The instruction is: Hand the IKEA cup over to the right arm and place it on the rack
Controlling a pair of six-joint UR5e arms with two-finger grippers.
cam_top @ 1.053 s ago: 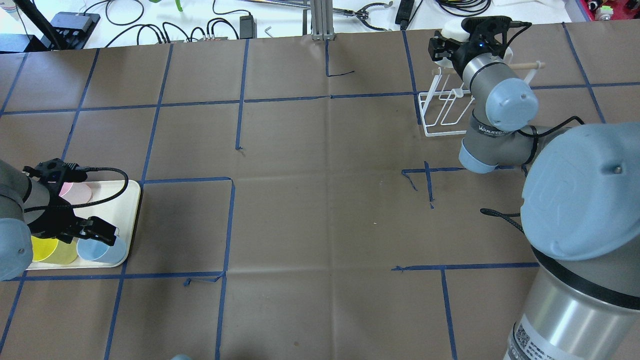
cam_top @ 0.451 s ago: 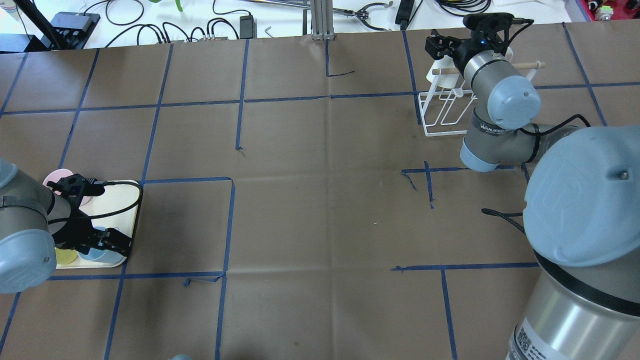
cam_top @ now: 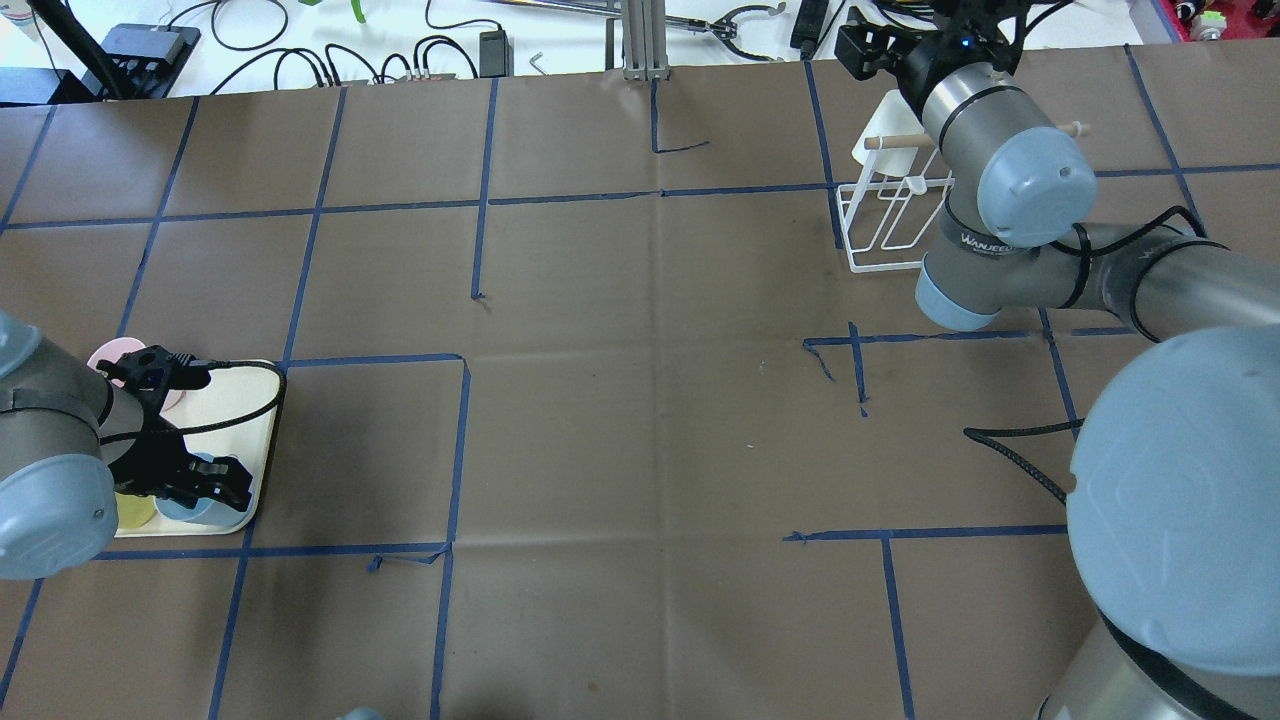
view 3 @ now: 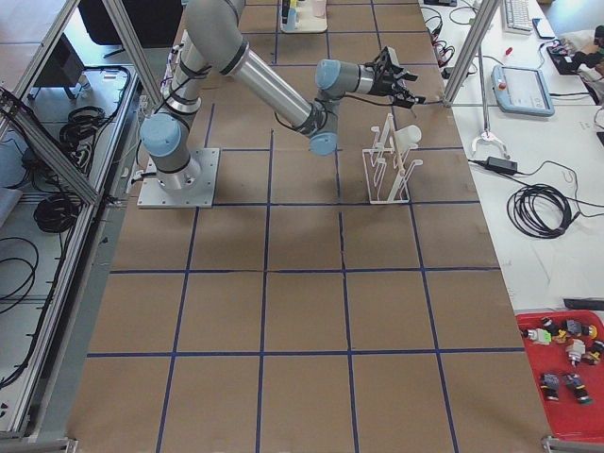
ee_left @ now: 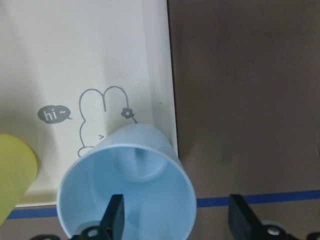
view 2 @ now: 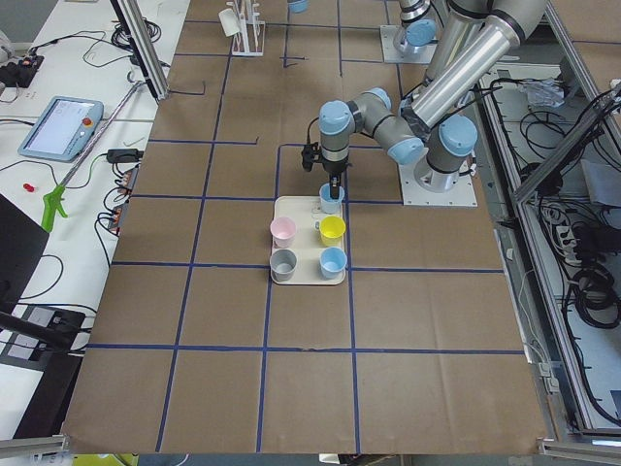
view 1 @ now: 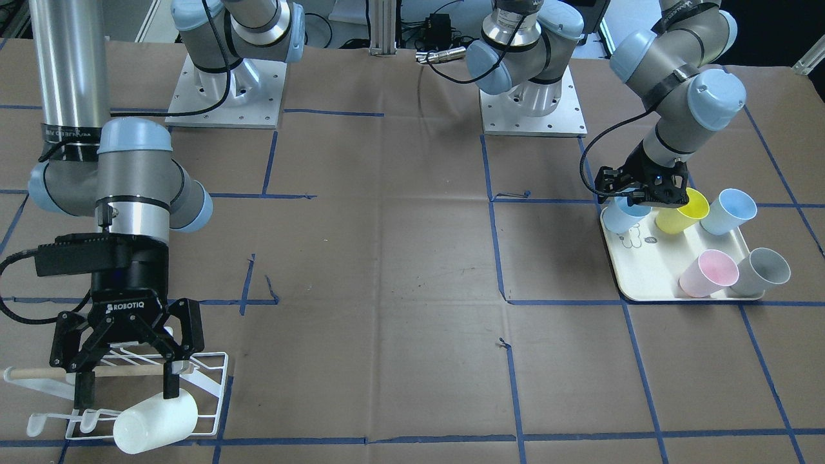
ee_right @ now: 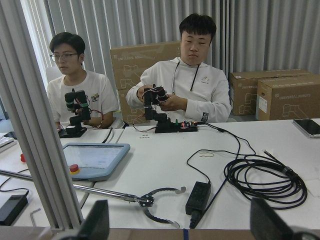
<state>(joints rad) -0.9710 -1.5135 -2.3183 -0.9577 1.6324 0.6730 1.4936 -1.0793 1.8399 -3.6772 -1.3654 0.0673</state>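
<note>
Pale blue plastic cup (ee_left: 125, 192) upright, left gripper (ee_left: 177, 218) fingers apart straddling its rim; right gripper (view 1: 126, 390) fingers apart over white wire rack (view 1: 205, 377).

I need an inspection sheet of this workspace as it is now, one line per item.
Surface: brown table cover with blue tape lines, creased.
Job's things: white cup rests tilted on the rack; five cups on the tray.
Clutter: nothing seen.
Grippers: right gripper open over the white cup; left gripper open, one finger inside a blue cup.
Cables: black cable hangs in a loop from the right arm.
Surroundings: two people sit behind a white bench.
</note>
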